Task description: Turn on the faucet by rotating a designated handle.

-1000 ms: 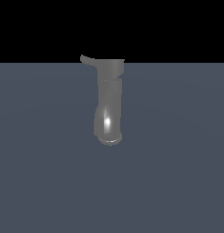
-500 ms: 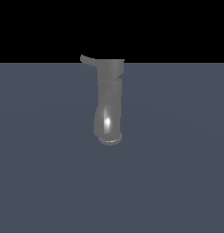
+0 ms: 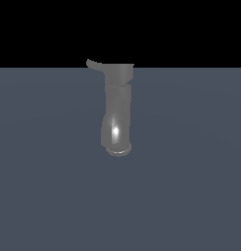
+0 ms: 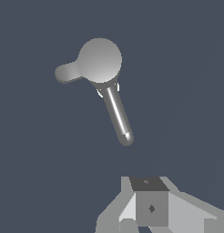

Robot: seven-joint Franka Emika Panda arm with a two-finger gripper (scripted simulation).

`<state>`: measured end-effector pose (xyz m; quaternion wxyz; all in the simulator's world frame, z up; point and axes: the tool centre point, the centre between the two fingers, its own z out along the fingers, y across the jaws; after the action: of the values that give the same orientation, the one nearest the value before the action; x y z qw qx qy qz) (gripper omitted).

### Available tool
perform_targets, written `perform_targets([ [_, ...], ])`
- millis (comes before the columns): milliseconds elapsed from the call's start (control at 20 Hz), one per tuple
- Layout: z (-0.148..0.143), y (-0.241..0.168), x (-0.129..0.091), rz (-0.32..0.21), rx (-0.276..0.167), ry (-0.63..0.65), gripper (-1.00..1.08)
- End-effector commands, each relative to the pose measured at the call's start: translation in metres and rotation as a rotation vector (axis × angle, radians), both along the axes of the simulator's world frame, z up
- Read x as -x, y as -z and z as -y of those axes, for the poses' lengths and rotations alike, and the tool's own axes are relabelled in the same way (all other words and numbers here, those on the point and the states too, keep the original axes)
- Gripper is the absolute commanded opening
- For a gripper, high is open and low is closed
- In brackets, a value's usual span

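The faucet (image 3: pixel 116 115) is a glossy grey cylinder that stands upright in the middle of the exterior view. Its wider cap (image 3: pixel 118 72) is on top and its round, rimmed base is below. The handle (image 3: pixel 94 64), a thin curved lever, sticks out from the cap toward the exterior view's left. The wrist view looks down on the round cap (image 4: pixel 100 60), the short handle (image 4: pixel 66 73) and the slim body (image 4: pixel 117 113). My gripper (image 4: pixel 149 186) shows only there, well apart from the faucet. Its fingers meet in one block with no gap.
A flat dark grey-blue floor (image 3: pixel 191 186) spreads around the faucet under a black background. No other objects show in either view.
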<state>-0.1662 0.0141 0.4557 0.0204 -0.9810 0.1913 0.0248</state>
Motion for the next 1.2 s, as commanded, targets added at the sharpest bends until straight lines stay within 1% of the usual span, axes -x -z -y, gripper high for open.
perform_targets([
  [0,-0.002,0.005,-0.012,-0.003,-0.007,0.062,-1.00],
  [550,-0.014,0.032,-0.064,-0.022,-0.020,0.334,-1.00],
  [1150,-0.028,0.070,-0.117,-0.038,-0.006,0.638,-1.00],
])
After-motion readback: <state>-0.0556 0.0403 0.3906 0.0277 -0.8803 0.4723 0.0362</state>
